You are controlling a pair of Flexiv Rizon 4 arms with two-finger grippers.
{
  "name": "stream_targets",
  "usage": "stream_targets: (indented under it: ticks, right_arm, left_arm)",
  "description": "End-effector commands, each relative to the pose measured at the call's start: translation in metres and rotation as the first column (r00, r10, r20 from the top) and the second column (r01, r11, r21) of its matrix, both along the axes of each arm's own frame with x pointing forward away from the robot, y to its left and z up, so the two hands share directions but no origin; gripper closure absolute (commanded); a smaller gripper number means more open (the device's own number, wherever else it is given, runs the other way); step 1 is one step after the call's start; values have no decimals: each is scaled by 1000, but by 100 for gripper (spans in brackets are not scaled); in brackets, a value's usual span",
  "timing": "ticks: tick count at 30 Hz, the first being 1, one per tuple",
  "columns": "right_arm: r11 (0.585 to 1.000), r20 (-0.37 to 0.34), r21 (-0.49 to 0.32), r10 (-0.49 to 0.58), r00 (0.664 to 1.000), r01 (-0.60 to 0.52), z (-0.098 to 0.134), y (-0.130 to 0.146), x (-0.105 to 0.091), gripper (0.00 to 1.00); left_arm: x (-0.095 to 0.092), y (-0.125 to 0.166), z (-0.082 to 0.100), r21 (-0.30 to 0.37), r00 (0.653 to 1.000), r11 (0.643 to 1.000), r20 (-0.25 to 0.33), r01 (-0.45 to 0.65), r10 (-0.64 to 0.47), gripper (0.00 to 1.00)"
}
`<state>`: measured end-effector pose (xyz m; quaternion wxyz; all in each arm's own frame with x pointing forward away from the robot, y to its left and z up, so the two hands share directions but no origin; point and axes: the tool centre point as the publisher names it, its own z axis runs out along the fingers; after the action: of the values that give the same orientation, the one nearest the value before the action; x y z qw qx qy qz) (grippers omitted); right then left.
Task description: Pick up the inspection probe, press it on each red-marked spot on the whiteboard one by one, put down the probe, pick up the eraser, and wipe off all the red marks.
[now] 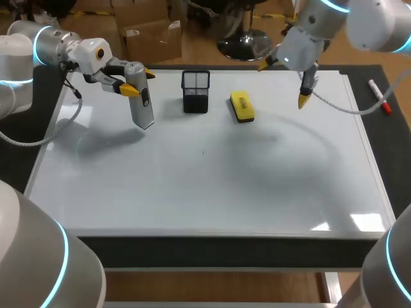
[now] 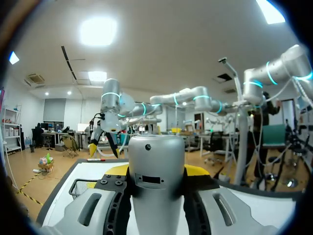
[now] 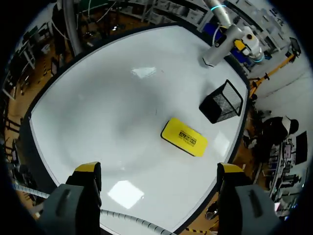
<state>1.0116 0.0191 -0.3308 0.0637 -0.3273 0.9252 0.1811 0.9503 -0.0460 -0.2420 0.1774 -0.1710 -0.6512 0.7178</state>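
The yellow eraser (image 3: 184, 137) bears dark print, too small to read.

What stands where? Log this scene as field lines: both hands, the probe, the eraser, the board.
left hand: shut on the probe, over the whiteboard's left part
probe: grey, held tilted, lower end toward the whiteboard; contact cannot be told
right hand: open, empty, above the whiteboard near the eraser
eraser: yellow, lying flat on the whiteboard, untouched
mesh basket: black, upright, beside the eraser, apart from it
red marks: none visible on the whiteboard
marker: lying off the whiteboard, on the right hand's side
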Motion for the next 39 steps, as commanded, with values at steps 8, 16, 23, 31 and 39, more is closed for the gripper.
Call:
stream_targets:
  ticks: [8, 16, 23, 31, 39]
  right_arm:
    - [955, -85, 119, -264, 961, 273, 24, -21, 1, 0]
    - [939, -112, 146, -297, 948, 311, 32, -28, 1, 0]
    - [939, -112, 146, -297, 948, 311, 32, -28, 1, 0]
    - [939, -112, 146, -297, 948, 311, 32, -28, 1, 0]
    - [939, -112, 146, -297, 948, 311, 32, -28, 1, 0]
  left_arm:
    - [1, 0, 1, 1, 1000, 1000, 0, 4, -4, 100]
    - [1, 0, 1, 1, 1000, 1000, 0, 4, -4, 100]
    - [1, 0, 1, 1, 1000, 1000, 0, 4, -4, 100]
    - [2, -5, 5, 1, 1000, 1000, 2, 4, -4, 100]
    - [16, -29, 31, 25, 999, 999, -34, -20, 21, 100]
